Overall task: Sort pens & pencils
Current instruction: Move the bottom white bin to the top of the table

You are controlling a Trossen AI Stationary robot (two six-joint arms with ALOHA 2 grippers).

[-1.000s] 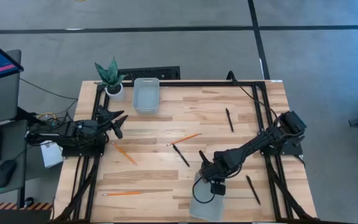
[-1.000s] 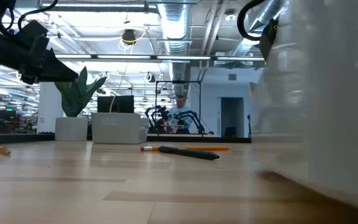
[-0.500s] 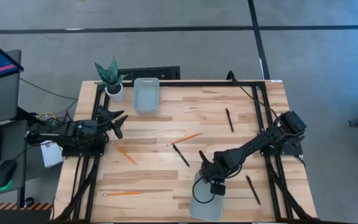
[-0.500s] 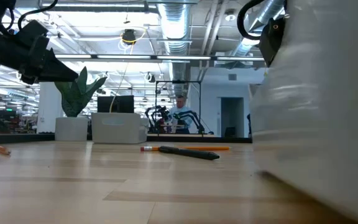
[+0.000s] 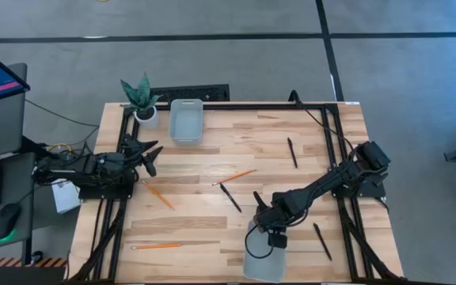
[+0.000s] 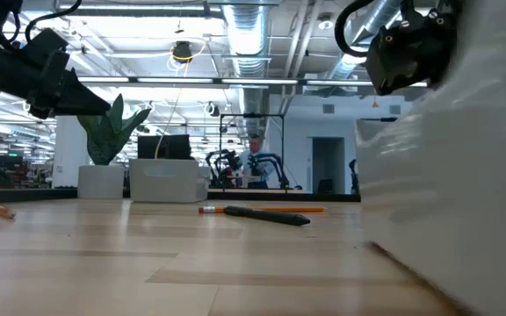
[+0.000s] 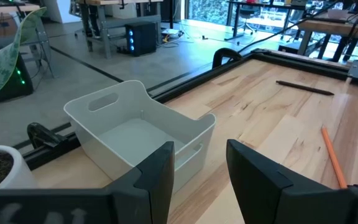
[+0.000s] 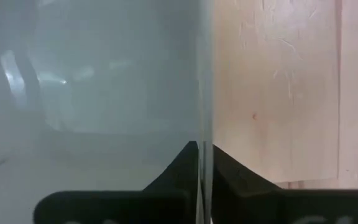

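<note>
Right claw (image 5: 266, 233) pinches wall of clear bin (image 5: 263, 261) at bench (image 5: 212, 158) near edge. Left claw (image 5: 150, 156) spread, waits near white bin (image 5: 186, 121).

Wooden table (image 5: 204, 214) with pens (image 5: 230, 198), pencils (image 5: 157, 246)

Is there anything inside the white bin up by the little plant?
Nothing shows inside the white bin: from above and from the left wrist view its floor looks bare. Its near wall hides a strip of the floor in the wrist view.
</note>
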